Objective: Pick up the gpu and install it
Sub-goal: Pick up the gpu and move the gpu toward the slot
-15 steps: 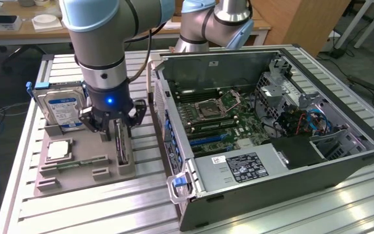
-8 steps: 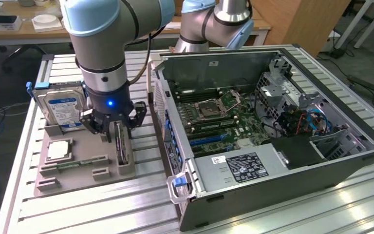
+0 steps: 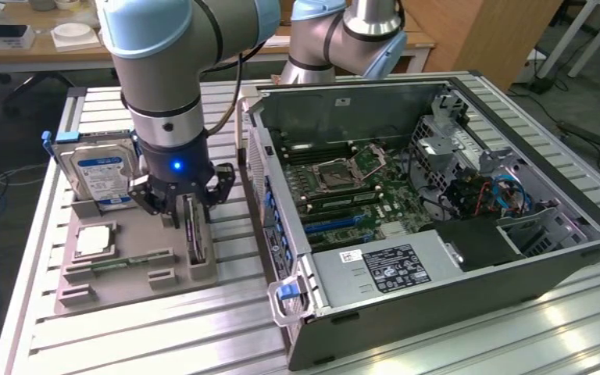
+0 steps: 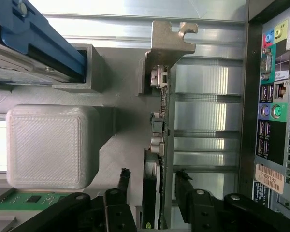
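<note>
The gpu (image 3: pixel 193 234) is a thin dark card standing on edge in a slot of the grey holder tray (image 3: pixel 123 291), on the side toward the computer case. My gripper (image 3: pixel 185 201) is lowered over its far end, one finger on each side of the card. In the wrist view the gpu (image 4: pixel 163 96) shows edge-on with its silvery metal bracket, and my gripper (image 4: pixel 153 173) straddles it. Both fingertips (image 4: pixel 124 173) stand a little off the card, so the gripper is open and holds nothing.
A silver hard drive (image 3: pixel 102 168) with a blue rail stands upright in the tray beside the gripper. A processor chip (image 3: pixel 94 241) and a green memory stick (image 3: pixel 128 262) lie in the tray. The open computer case (image 3: pixel 436 203) lies close at the exterior view's right, its rear ports (image 4: pixel 270 106) near the card.
</note>
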`<state>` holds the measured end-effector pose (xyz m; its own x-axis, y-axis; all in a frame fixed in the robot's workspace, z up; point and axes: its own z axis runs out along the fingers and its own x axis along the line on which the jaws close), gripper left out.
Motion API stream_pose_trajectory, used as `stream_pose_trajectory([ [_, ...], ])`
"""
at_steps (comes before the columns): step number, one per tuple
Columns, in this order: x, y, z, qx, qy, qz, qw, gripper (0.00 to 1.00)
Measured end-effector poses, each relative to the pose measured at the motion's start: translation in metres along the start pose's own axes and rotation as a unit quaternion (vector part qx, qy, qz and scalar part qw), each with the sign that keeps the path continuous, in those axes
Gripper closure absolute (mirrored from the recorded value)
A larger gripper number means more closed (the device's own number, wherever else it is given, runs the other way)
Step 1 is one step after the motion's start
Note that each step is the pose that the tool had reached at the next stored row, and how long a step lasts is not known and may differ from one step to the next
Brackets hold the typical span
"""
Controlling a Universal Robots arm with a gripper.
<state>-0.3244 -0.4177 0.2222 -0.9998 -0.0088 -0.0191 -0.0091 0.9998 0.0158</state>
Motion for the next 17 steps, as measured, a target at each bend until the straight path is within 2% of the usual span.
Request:
stream_pose_trajectory([
  [1,0.0000,0.0000,0.0000,0.0000,0.0000,0.000,1.0000,0.55],
  [2,0.0000,0.0000,0.0000,0.0000,0.0000,0.000,1.0000,0.55],
  [3,0.0000,0.0000,0.0000,0.0000,0.0000,0.000,1.0000,0.61],
  [10,0.0000,0.0000,0.0000,0.0000,0.0000,0.000,1.0000,0.61],
  [12,0.0000,0.0000,0.0000,0.0000,0.0000,0.000,1.0000,0.63],
  [13,0.0000,0.0000,0.0000,0.0000,0.0000,0.000,1.0000,0.69],
  [17,0.0000,0.0000,0.0000,0.0000,0.0000,0.000,1.0000,0.69],
])
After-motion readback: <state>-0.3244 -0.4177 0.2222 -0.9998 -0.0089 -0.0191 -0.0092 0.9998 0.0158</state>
